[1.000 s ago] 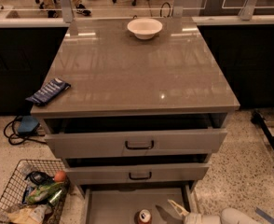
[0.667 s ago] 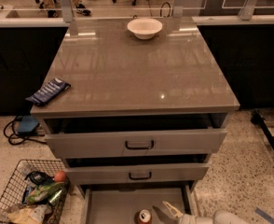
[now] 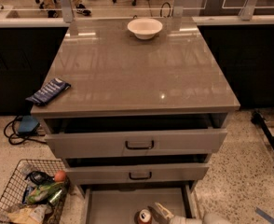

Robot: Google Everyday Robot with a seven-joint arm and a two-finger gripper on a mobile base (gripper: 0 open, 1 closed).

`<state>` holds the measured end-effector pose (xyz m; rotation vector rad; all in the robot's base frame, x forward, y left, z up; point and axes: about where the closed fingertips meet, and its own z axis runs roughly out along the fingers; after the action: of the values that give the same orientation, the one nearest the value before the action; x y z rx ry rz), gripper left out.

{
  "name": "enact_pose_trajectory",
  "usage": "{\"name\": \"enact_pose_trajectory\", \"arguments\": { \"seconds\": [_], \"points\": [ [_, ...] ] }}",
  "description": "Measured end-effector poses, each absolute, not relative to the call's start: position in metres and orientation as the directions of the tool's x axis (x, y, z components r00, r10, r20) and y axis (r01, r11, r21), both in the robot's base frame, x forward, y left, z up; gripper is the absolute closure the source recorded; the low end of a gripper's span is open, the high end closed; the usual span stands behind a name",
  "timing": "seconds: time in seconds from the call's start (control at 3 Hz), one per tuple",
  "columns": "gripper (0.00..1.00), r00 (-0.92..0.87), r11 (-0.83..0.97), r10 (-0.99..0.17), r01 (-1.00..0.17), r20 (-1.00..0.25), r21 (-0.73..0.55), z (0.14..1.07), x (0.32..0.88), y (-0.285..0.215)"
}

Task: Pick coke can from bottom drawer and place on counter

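- My gripper (image 3: 158,211) sits low in the open bottom drawer (image 3: 120,203), at the near edge of my view, and its arm comes in from the lower right.
- Its fingers (image 3: 166,211) stand apart and hold nothing.
- The coke can (image 3: 143,216) stands upright on the drawer floor, just beside the fingertips on their left as I see it. It is not between them, and I cannot tell whether the nearest finger touches it.
- The drawer's thin side walls run on either side of the can and gripper, and the bare grey floor stretches back from them.
- Two upper drawers above it are pulled partly out, and their fronts overhang the back of the bottom drawer.
- The counter (image 3: 137,69) carries a white bowl (image 3: 145,28) at its far edge and a blue packet (image 3: 48,91) at its left edge.
- A wire basket (image 3: 6,197) sits on the floor beside the cabinet.
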<state>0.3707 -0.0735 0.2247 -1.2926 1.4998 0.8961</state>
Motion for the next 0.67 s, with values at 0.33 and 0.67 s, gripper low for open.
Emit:
{"name": "enact_pose_trajectory", "arguments": {
  "seconds": [0.33,0.67],
  "points": [
    [0.00,-0.024,0.186,-0.281,-0.982,-0.959,-0.030,0.208,0.380,-0.063],
    [0.00,-0.030,0.186,-0.253,-0.982,-0.967,-0.018,0.196,0.390,-0.051]
  ]
}}
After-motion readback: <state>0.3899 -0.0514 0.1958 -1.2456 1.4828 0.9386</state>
